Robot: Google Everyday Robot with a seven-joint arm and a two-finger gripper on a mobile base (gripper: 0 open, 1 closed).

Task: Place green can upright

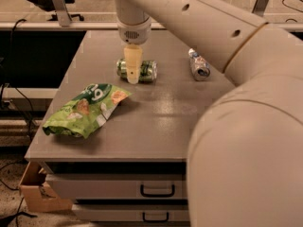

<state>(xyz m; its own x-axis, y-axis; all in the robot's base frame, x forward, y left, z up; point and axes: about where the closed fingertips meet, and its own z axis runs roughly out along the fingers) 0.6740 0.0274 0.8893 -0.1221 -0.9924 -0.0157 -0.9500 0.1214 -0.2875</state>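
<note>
Nearest me, the snack bag lies flat at the front left of the bench, close to the work but little threat. Behind it, mid-bench, the green can lies on its side, lengthwise left to right. The end effector hangs straight down across its middle, and I cannot tell whether it grips the can or only sits over it. The can is round and shiny, so a loose or off-centre hold could let it roll, slip while tipping, or topple on release. Farther right the silver can lies near enough for a runaway to knock it.
</note>
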